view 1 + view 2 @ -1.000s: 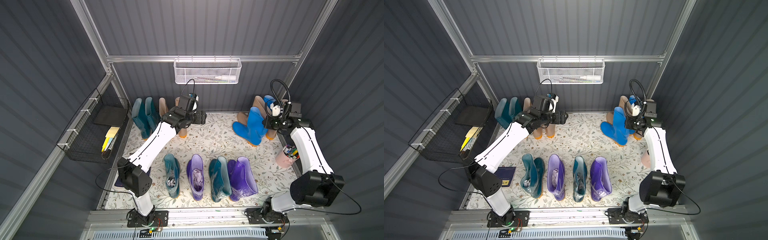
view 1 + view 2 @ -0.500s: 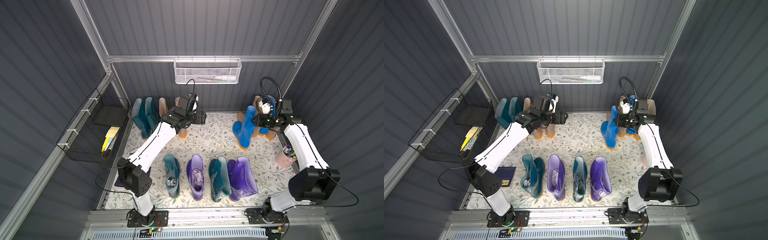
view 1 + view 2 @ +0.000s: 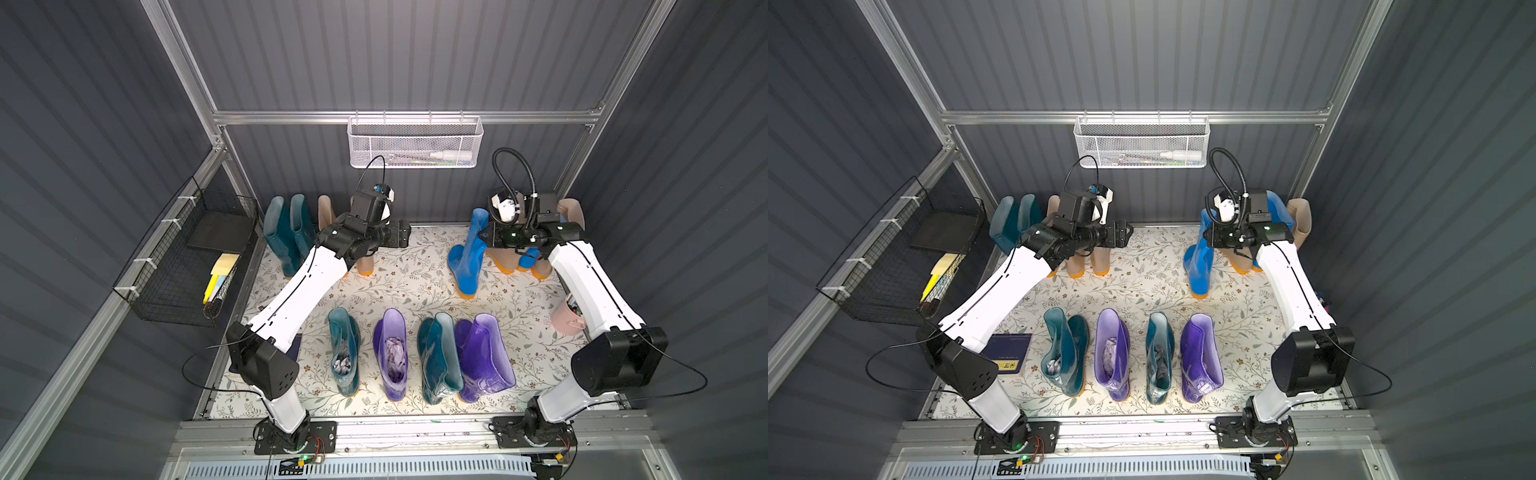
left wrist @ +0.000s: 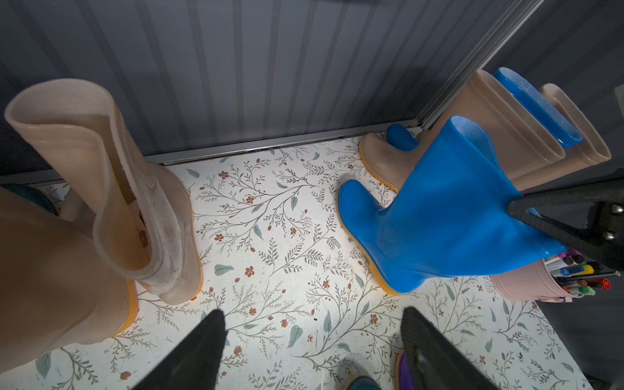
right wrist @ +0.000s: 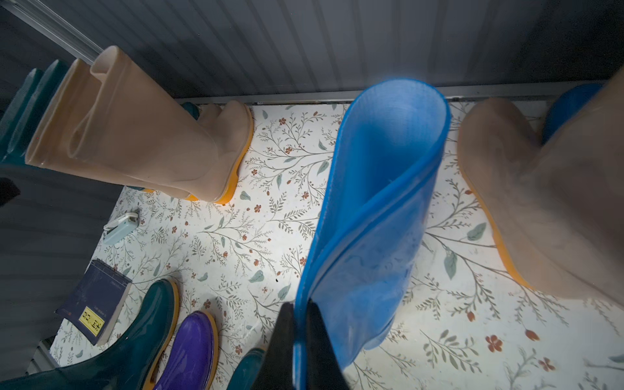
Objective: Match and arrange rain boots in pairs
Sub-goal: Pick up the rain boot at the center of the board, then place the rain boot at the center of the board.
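Observation:
My right gripper is shut on the shaft rim of a bright blue rain boot. In both top views this boot stands upright at the back right, its orange sole at the floral mat. A second blue boot stands between beige boots in the back right corner. My left gripper is open over bare mat, beside two beige boots. Two dark teal boots stand at the back left. The front row runs teal, purple, teal, purple.
A pink cup of markers stands by the right wall under my right arm. A dark blue notebook and a small pale object lie on the mat at the left. Wire baskets hang on the back wall and the left wall.
My right gripper has carried the blue boot leftward, away from the back right cluster, and the boot has gone from leaning to upright. The left arm has moved only slightly.

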`<state>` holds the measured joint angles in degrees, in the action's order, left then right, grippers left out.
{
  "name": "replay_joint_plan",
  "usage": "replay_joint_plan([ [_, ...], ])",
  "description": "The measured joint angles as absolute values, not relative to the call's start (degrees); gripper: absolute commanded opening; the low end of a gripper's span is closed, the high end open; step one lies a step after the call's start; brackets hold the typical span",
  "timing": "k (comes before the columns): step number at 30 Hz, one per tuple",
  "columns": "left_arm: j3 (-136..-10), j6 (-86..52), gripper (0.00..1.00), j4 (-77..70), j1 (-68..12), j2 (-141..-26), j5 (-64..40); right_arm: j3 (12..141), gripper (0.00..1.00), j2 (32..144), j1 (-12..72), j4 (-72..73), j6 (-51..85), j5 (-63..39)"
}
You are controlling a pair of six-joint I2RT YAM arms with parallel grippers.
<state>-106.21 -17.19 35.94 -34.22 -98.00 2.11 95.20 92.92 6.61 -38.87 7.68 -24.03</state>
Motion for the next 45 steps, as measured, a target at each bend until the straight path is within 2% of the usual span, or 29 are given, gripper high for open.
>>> replay_joint_plan([
  [15,-106.1,-17.2,0.85,36.3,-34.2,-98.0,2.1,99.5,0.00,98.7,14.9,-34.2,12.5,-23.1],
  [24,-102.7,-16.6,0.87,36.8,-34.2,-95.3,3.5,107.4,0.00,104.9,20.6,-33.5,14.2,-17.9],
  [45,-94.9,-13.9,0.92,37.5,-34.0,-85.6,11.8,142.3,0.00,130.4,30.2,-39.0,15.4,-4.5],
])
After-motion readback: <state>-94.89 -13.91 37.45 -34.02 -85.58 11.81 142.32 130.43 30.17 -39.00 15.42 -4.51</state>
